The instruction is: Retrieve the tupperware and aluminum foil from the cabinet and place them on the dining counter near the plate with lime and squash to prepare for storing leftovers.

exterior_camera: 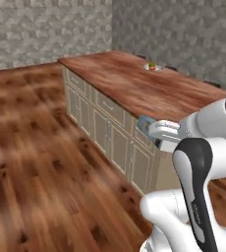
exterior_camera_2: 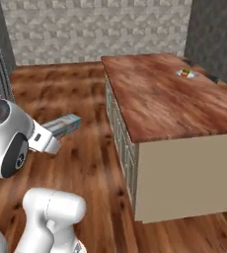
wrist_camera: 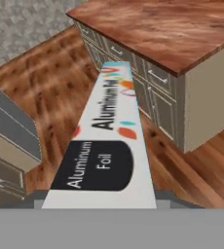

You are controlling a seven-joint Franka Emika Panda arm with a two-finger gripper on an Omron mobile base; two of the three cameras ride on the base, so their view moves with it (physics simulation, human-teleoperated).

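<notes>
one carton in transit: aluminum foil [wrist_camera: 105,146] carried lengthwise out from the gripper [wrist_camera: 100,202], blue end [exterior_camera_2: 71,120] leading toward the dining counter [exterior_camera_2: 160,99] at about 1 o'clock in the hand view (plate [exterior_camera_2: 187,73] waiting at the far corner). jaws set wide, clamped across the carton's near end, apparently for a level carry.

glossy white arm [exterior_camera: 198,197], dark joints

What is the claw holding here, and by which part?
The foil carton, gripped at one end: in the hand view the carton runs lengthwise away from the claw. Its blue far end sticks out, off the floor and short of the counter.
</notes>
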